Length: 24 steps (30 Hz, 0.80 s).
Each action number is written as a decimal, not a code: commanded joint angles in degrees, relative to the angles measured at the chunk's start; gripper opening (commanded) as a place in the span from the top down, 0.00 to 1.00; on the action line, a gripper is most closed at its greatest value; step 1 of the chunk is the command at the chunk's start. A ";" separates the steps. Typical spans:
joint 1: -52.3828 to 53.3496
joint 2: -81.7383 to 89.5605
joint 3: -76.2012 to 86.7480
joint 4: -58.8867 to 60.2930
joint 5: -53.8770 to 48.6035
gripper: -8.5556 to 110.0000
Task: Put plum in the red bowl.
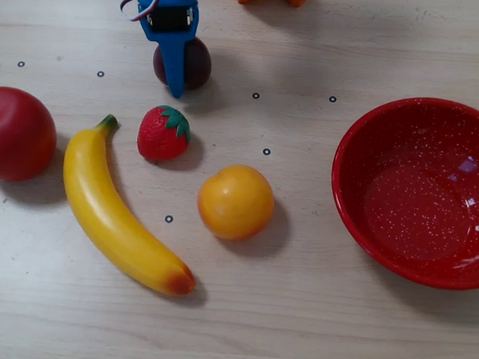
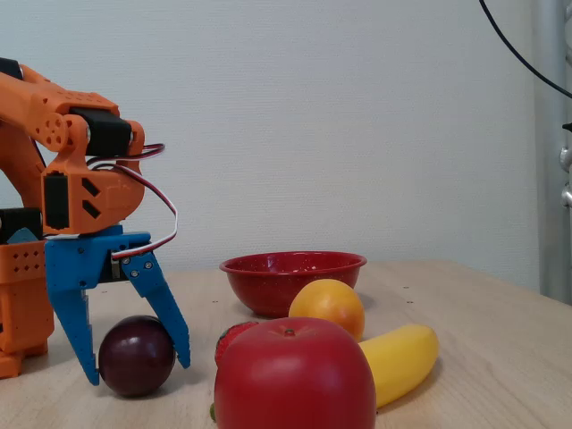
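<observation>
Gripping the plum point(image 2: 136, 355) between narrow jaws on the tabletop point(image 1: 295, 331), we judge the next move is lifting it toward the red bowl point(image 1: 366, 139).

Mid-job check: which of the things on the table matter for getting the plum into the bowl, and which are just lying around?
Part of the job:
- plum, on the table between the blue fingers
- gripper, closed on the plum
- red bowl, empty

Just lying about:
- apple
- banana
- strawberry
- orange
</observation>
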 commanded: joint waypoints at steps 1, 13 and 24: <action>-0.44 2.02 -1.76 0.18 1.49 0.93; 3.43 6.42 -20.92 22.94 -5.01 0.93; 19.60 5.98 -45.53 37.97 -22.15 0.93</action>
